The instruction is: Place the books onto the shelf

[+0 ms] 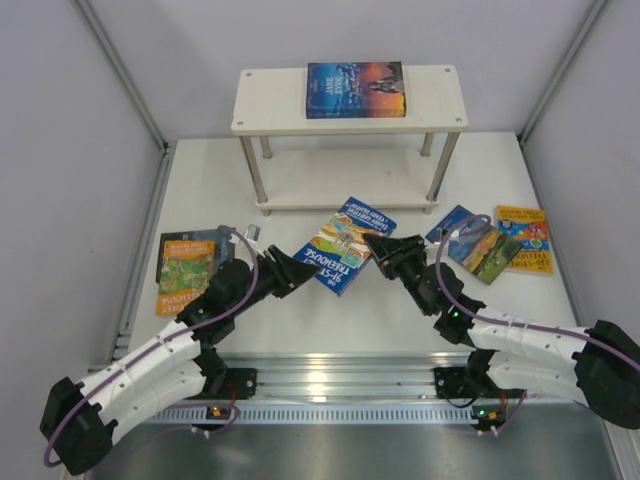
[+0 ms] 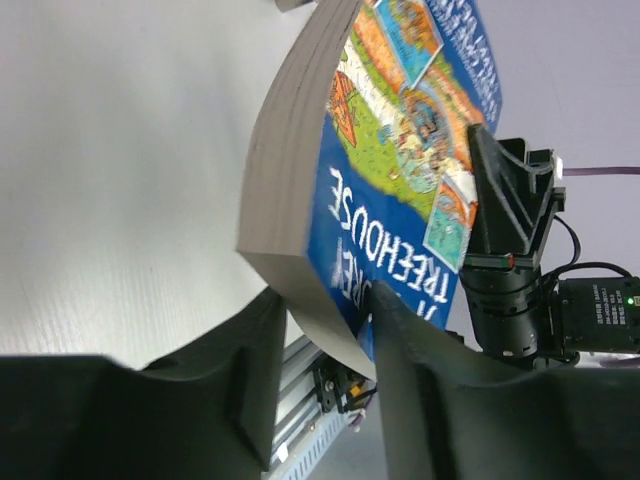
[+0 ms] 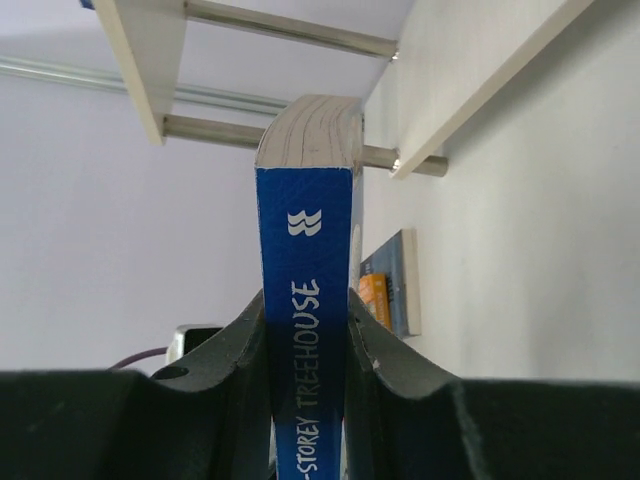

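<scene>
A blue Treehouse book (image 1: 340,250) hangs just above the table's middle, in front of the shelf (image 1: 275,100). My right gripper (image 1: 383,245) is shut on its spine (image 3: 305,250), both fingers pressed against the covers. At the book's near left corner, my left gripper (image 1: 303,268) is open. Its fingers (image 2: 270,330) straddle that corner (image 2: 330,300); one touches the cover, and a gap shows on the page side. A blue-and-sunset book (image 1: 355,90) lies flat on the shelf's top board. More books lie on the table at the left (image 1: 185,265) and right (image 1: 478,248).
An orange-yellow book (image 1: 524,238) lies at the far right beside the right-hand one. The shelf's silver legs (image 1: 254,170) stand behind the held book, and its lower board (image 1: 330,180) sits low. Grey walls close in both sides. A metal rail (image 1: 340,375) runs along the near edge.
</scene>
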`<state>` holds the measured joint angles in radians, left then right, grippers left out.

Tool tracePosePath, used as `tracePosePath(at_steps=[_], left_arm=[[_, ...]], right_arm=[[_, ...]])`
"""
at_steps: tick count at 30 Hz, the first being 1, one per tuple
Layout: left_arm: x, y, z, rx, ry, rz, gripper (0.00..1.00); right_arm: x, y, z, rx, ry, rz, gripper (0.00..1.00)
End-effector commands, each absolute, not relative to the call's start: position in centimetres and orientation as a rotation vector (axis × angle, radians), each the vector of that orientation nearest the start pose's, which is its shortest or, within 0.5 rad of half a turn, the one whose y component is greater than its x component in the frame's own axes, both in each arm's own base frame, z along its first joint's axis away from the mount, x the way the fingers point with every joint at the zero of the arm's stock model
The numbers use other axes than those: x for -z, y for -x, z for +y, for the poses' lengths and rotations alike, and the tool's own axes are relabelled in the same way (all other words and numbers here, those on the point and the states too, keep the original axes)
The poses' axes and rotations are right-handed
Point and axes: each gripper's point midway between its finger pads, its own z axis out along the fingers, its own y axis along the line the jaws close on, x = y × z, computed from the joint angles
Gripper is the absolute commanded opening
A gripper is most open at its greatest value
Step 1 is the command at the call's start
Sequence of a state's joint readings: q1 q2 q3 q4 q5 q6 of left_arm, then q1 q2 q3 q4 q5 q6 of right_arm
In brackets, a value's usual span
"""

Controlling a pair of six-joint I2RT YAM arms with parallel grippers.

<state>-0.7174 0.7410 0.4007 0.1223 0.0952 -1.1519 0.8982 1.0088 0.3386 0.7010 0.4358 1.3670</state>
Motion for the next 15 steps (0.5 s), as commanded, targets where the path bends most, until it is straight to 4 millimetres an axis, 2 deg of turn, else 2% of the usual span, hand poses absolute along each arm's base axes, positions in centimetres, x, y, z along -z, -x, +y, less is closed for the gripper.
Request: tracePosePath(at_steps=[1, 2, 3, 5, 6, 9, 13, 15], left_arm=[[-22.1, -20.9, -24.7, 1.379, 0.319, 1.871, 0.40], [-22.3, -21.1, -24.6, 1.369, 0.316, 1.865, 0.36], [-22.2, -21.3, -24.5, 1.342, 0.297, 1.862, 0.23], [-22.6, -21.5, -24.5, 1.325, 0.283, 1.853, 0.10], [-22.6, -21.7, -24.5, 1.307, 0.267, 1.853, 0.00], [-22.9, -22.0, -24.6, 1.285, 0.238, 1.846, 0.00], [-23.4, -22.1, -24.6, 1.282, 0.221, 1.825, 0.00], [-23.7, -22.1, -24.5, 1.287, 0.218, 1.810, 0.00]], right_arm=[[-26.5, -23.7, 26.9, -1.567, -0.709, 1.514, 0.16], [-26.3, -23.6, 27.0, -1.556, -0.698, 1.533, 0.20], [-25.9, -23.4, 27.2, -1.543, -0.674, 1.559, 0.22], [-25.0, -23.2, 27.3, -1.517, -0.658, 1.601, 0.29], [-24.7, -23.1, 27.4, -1.509, -0.653, 1.618, 0.31], [-23.4, -23.1, 27.4, -1.484, -0.661, 1.660, 0.34], [-22.7, -22.8, 27.8, -1.493, -0.642, 1.682, 0.45], [-22.7, -22.8, 28.0, -1.495, -0.631, 1.693, 0.46]])
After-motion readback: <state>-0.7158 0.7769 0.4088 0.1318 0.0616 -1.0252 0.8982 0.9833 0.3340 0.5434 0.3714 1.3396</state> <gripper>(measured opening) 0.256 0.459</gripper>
